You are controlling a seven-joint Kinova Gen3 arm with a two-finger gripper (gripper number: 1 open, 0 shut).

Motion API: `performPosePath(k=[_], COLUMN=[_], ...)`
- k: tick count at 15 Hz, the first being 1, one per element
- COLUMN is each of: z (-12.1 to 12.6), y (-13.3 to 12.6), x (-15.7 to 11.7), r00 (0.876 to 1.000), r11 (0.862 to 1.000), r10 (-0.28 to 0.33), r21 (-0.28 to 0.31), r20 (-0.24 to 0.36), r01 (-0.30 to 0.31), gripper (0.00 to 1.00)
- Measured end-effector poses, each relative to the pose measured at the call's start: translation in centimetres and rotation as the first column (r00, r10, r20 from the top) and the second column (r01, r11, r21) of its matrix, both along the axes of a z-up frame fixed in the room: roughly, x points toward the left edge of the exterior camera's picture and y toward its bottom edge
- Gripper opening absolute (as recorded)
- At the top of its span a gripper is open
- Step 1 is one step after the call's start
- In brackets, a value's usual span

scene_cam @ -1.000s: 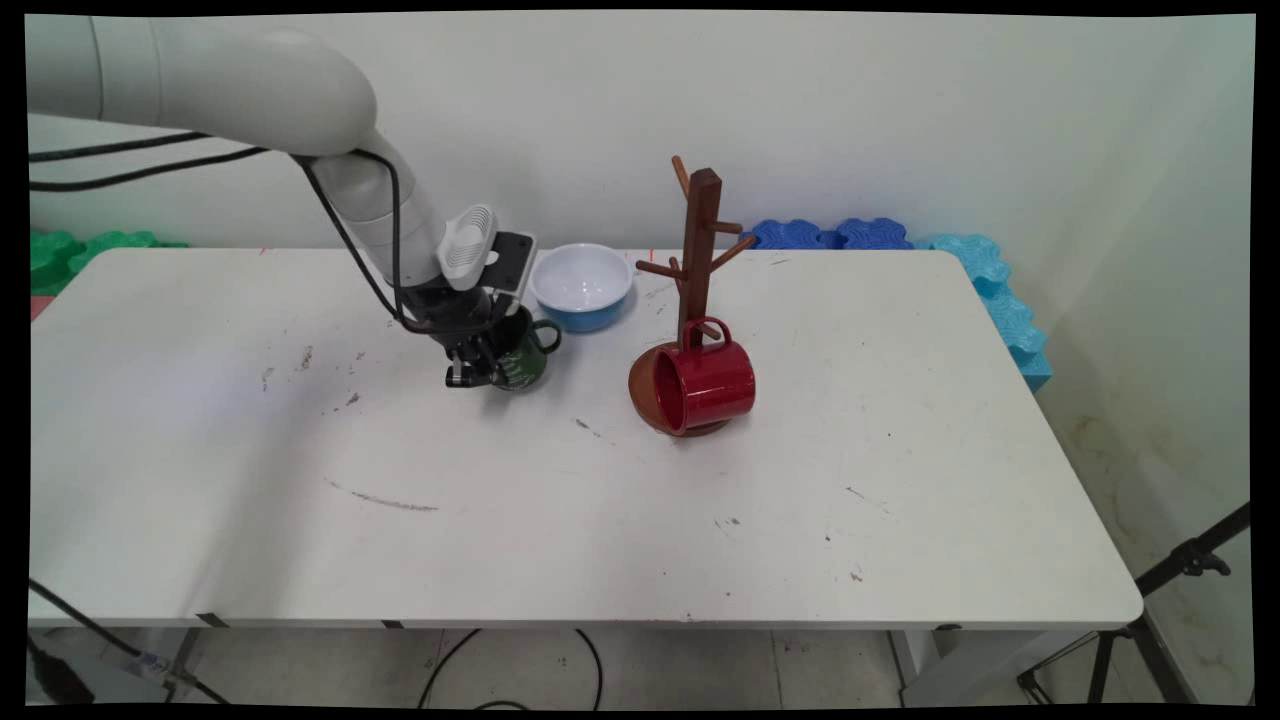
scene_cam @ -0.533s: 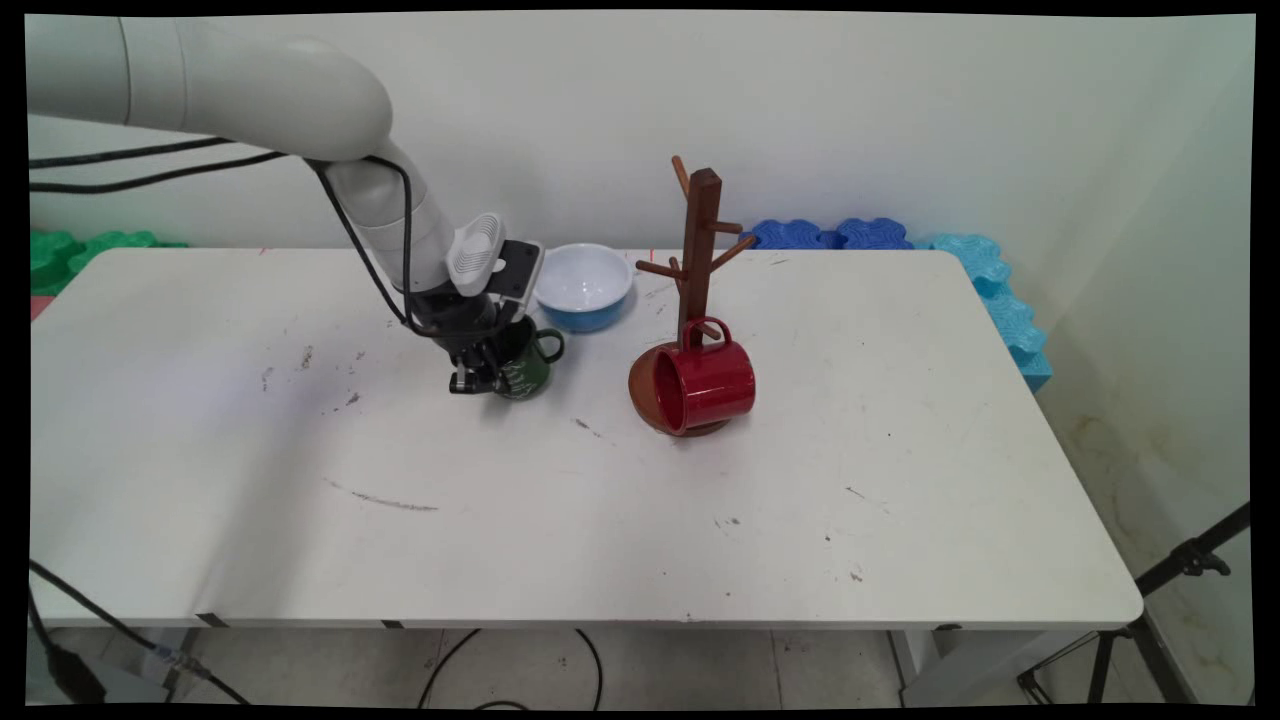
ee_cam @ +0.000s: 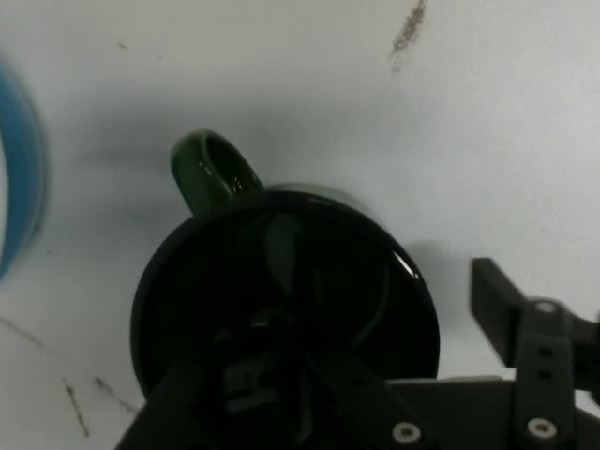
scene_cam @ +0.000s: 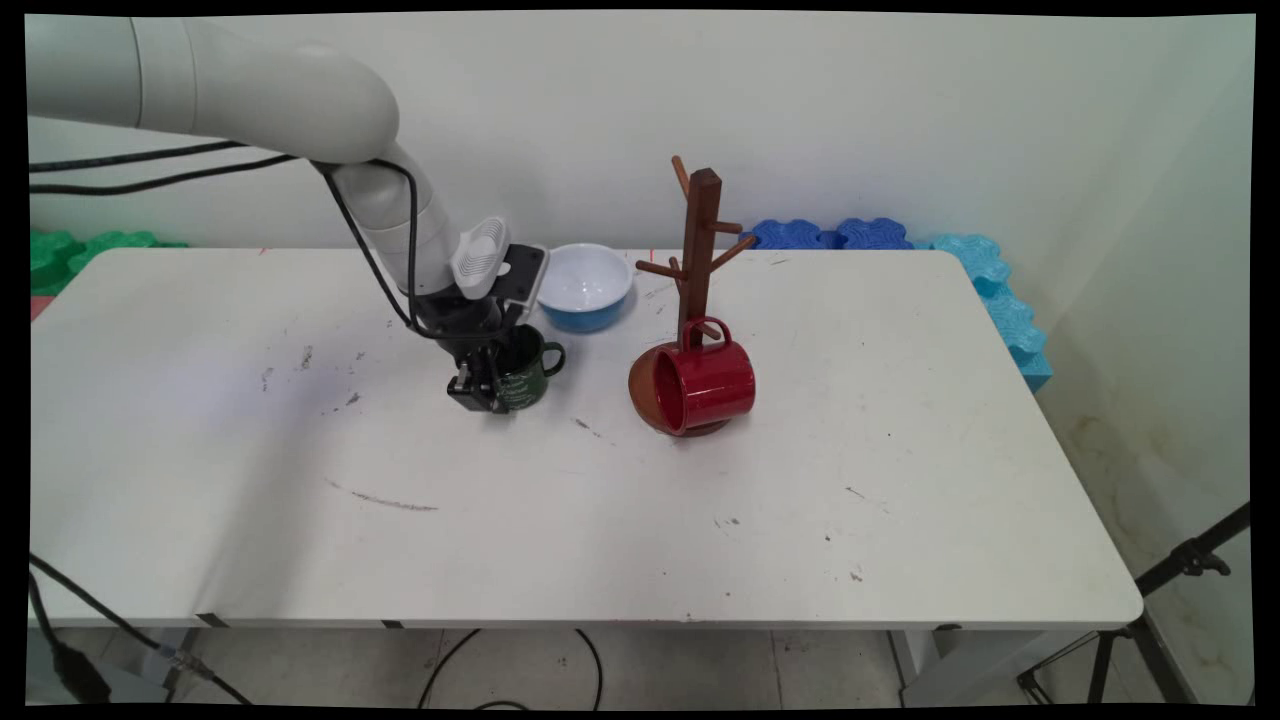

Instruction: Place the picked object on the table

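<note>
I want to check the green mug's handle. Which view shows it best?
The hand view: the green mug's handle stands out against the white table. The main view shows it only small, beside the gripper.

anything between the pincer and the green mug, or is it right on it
Nothing visible stands between them. The pincer is down at the green mug: in the hand view one finger reaches inside the mug and the other sits outside its wall.
</note>
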State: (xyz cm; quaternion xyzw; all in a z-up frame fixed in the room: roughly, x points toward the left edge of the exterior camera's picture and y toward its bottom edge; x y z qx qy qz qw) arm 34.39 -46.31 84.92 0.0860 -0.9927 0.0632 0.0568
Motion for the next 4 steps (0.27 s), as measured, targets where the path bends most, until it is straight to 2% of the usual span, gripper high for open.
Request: performPosePath(k=[4], z=[0.30], y=[0.12], x=[-0.22], r00=[1.000], r11=[1.000], r10=[-0.001], r21=[0.002], r20=[-0.026], r01=[0.001], gripper=[1.00])
